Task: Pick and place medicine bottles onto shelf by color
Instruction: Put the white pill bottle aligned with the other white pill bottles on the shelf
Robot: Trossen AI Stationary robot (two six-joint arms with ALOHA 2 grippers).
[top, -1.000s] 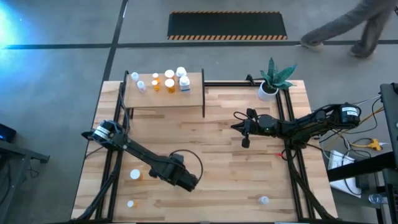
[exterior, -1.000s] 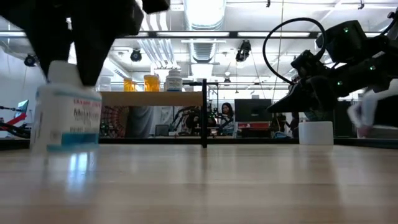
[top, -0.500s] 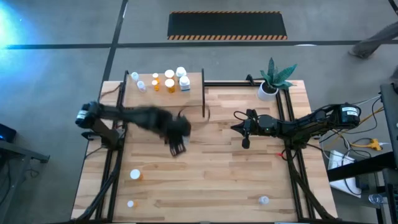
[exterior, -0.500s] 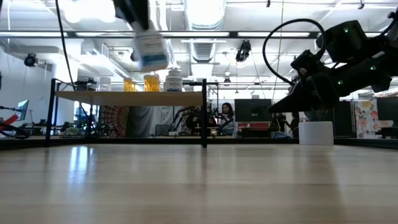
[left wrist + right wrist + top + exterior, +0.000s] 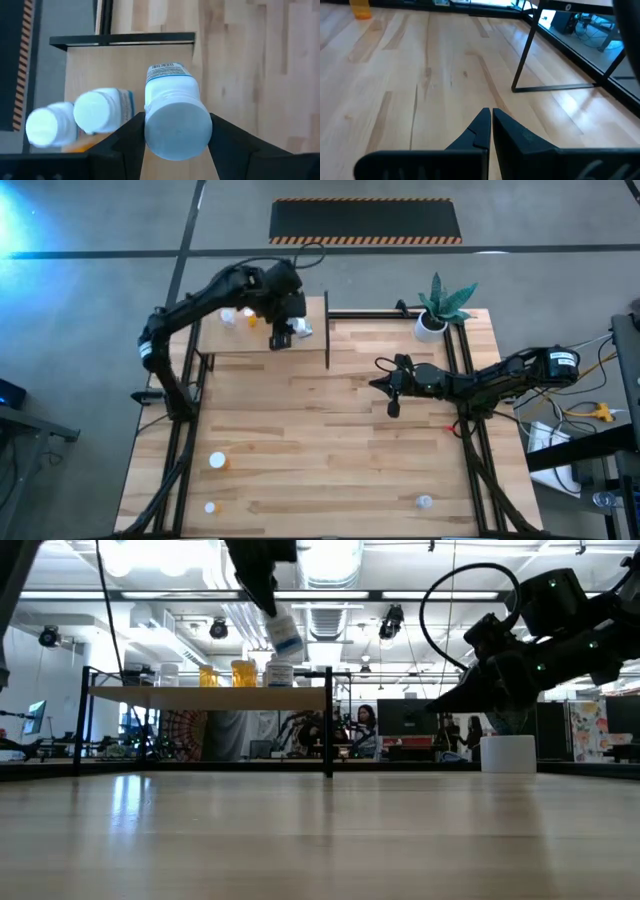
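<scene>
Pale planked wood forms the tabletop, bounded by black metal rails. Over the smooth light shelf the left gripper clamps a white cylindrical bottle by its round cap, tilted, blue-printed label outward. Just beside the gripper stand white-capped bottles on the board, orange ones among them. Well apart, the right gripper hangs low above bare planks, its dark tapered fingers pressed together.

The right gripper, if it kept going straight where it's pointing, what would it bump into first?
Probably the tabletop: the shut right gripper points slightly down at bare wood. Beyond that stands the shelf's black post, a little to one side, though depth is hard to judge.
</scene>
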